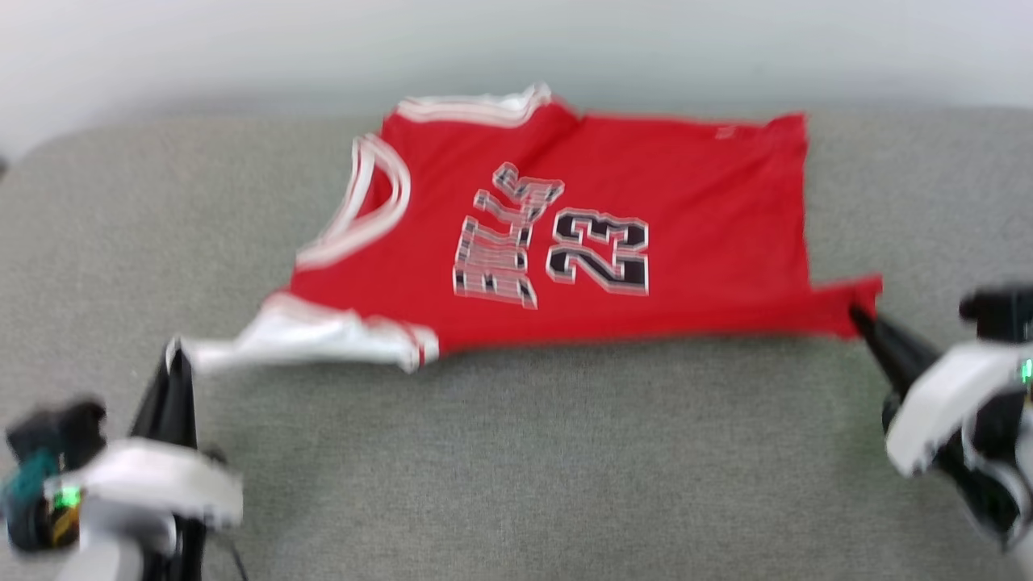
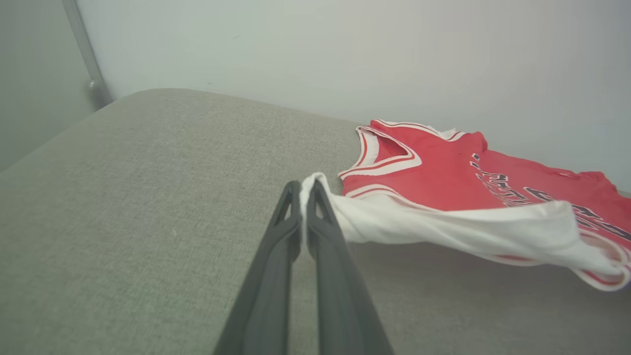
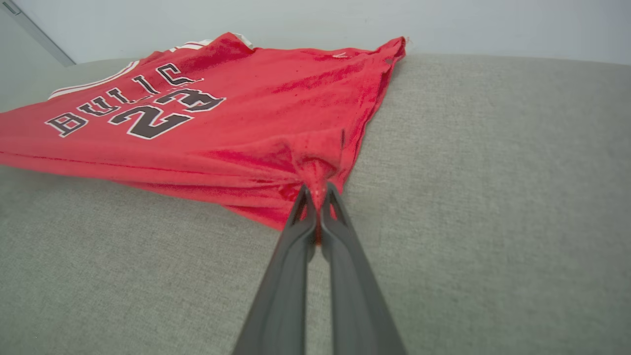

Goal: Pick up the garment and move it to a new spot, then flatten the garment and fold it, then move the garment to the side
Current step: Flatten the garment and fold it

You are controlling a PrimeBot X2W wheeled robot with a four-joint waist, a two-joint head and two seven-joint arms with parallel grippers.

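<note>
The garment is a red jersey with white sleeves and black lettering, lying spread across the back half of a grey cushion with its collar toward the left. My left gripper is shut on the tip of the near white sleeve, pulling it out to the left; its fingers pinch the white cloth between them. Over on the right, my right gripper is shut on the near red hem corner, which is stretched to a point. The near edge of the garment hangs slightly lifted between the two grips.
The grey cushion runs wide in front of the garment and ends at a pale wall behind. Its left corner rounds off near a metal post.
</note>
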